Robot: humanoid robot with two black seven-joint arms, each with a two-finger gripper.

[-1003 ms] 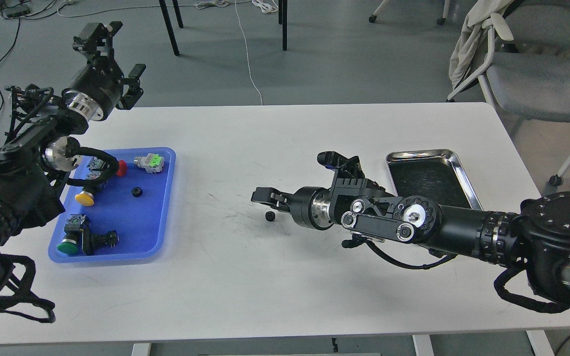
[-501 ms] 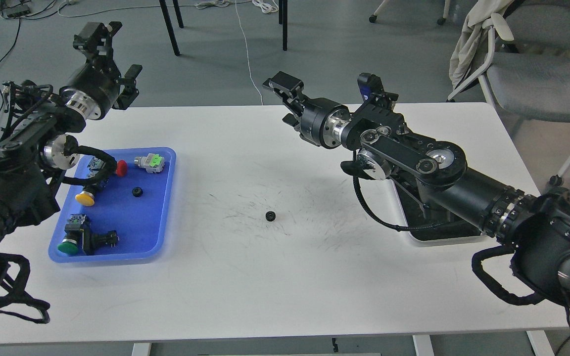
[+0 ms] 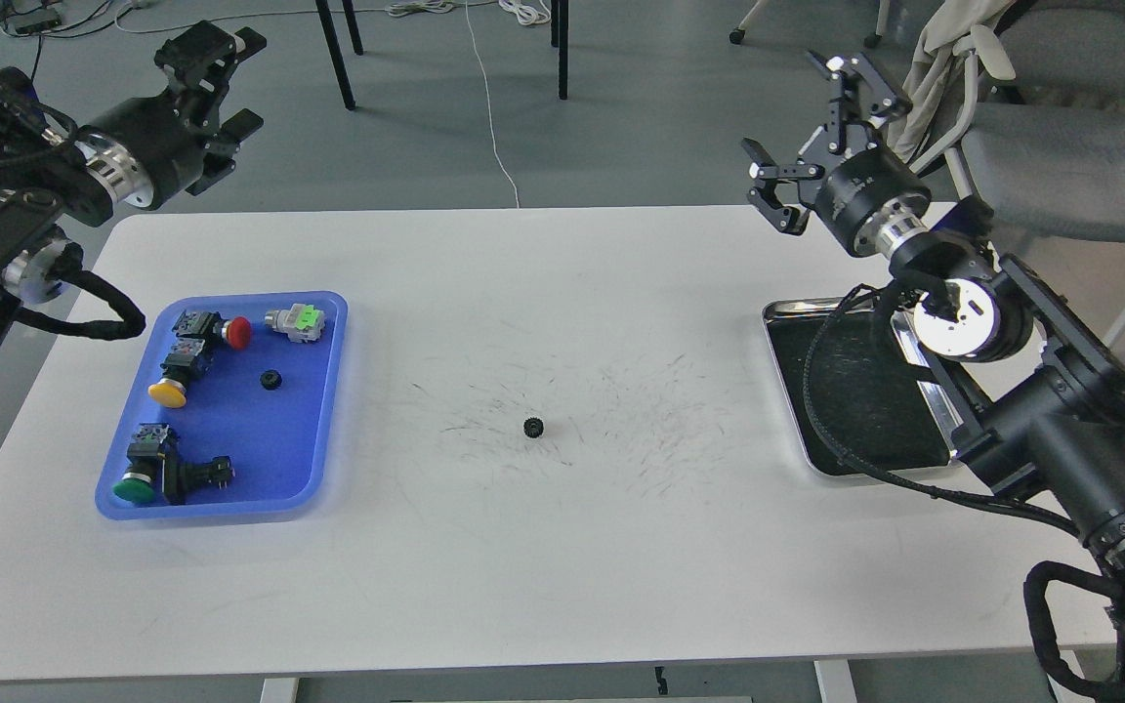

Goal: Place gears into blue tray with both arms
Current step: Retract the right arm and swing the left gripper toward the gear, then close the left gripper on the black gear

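L gripper [image 3: 221, 73] hangs high over the table's [image 3: 562, 547] far-left corner, fingers spread, nothing between them. Below it & a bit right sits the blue tray [image 3: 323, 430]; inside, one gear [image 3: 271, 379] lies near the tray's right side, w/ red switch [image 3: 238, 333], green-capped switch [image 3: 295, 321], yellow switch [image 3: 168, 392] & a dark green switch [image 3: 141, 485] around it. Second gear [image 3: 534, 427] lies loose on the scuffed mid-table, well right of the L gripper and well below-left of the R gripper [image 3: 816, 122]. R gripper is raised past the table's far edge, claws wide apart, empty. Steel tray [image 3: 802, 312] sits right below it, under the R arm.
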